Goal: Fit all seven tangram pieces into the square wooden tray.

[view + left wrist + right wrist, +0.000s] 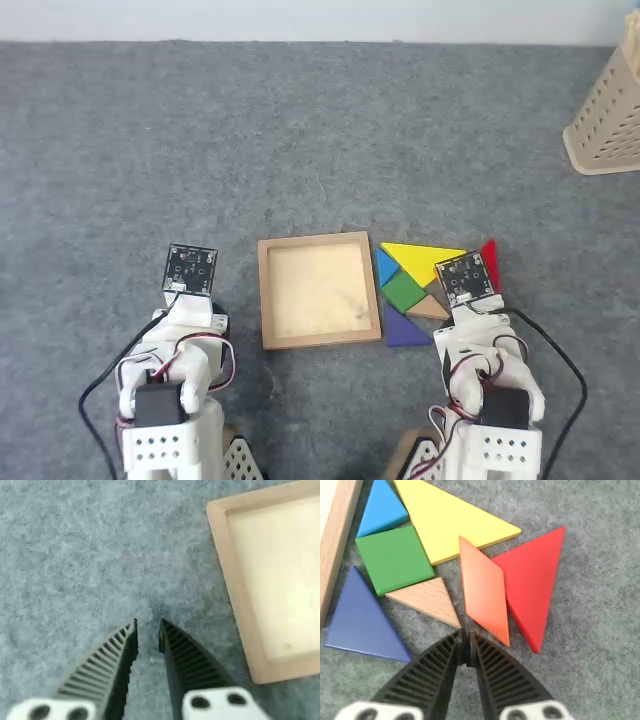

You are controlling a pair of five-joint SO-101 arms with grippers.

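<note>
**All 7 pieces on the mat, outside the tray; both grippers hold nothing**

The right gripper [467, 637] is closed, w/ its tips all but touching and nothing btw them, low over the grey mat [600, 670]. Just ahead of its tips we see a corner of the wood triangle [427, 602] and the near point of the orange slanted piece [485, 597]. We can't tell if either is touched. The red triangle [535, 587] lies edge to edge w/ the orange piece, on the side away from the tray. On the tray side of the tips is the dark blue triangle [360, 620], nr the rim. Farther ahead the green square [395, 557] sits just beside the wood triangle. Beyond it are the light blue triangle [380, 510] and the big yellow triangle [450, 522], side by side.

The left gripper [148, 626] has its fingers parted by a narrow gap, nothing in it, over bare mat. The wooden tray [235, 595] lies ahead of it, off toward the other arm and not touching it.

Farthest off, past the right gripper at the mat's far corner, we see a beige slotted holder [610, 110], well apart from the pieces.
</note>
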